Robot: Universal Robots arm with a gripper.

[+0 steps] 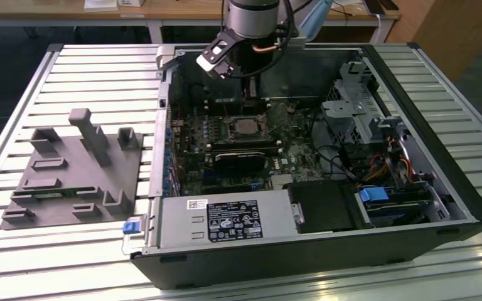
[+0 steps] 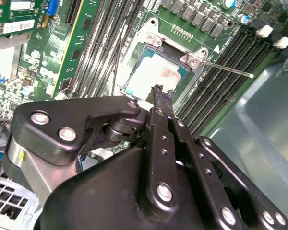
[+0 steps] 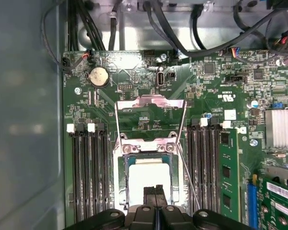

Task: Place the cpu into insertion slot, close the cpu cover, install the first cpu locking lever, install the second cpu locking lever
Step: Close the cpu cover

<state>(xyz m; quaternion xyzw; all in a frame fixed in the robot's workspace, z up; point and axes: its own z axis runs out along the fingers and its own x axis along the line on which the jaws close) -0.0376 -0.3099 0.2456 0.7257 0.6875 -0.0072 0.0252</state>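
Closest to the lens in the second wrist view, the gripper (image 2: pixel 158 92) is a mass of matt black links and bright screw heads, its two fingers pressed together with nothing between them, the tip over the near edge of the cpu (image 2: pixel 156 72). The cpu's dull silver square lies in the insertion slot (image 2: pixel 150 39), beside a thin wire locking lever (image 2: pixel 228 70). The first wrist view adds the cpu cover (image 3: pixel 150 101), a shiny window frame hinged up and open. The exterior view alone shows the arm (image 1: pixel 253 19) reaching into the black computer case (image 1: pixel 224 263) on a slatted table (image 1: pixel 82 63), beside a grey moulded tray (image 1: pixel 65 169).
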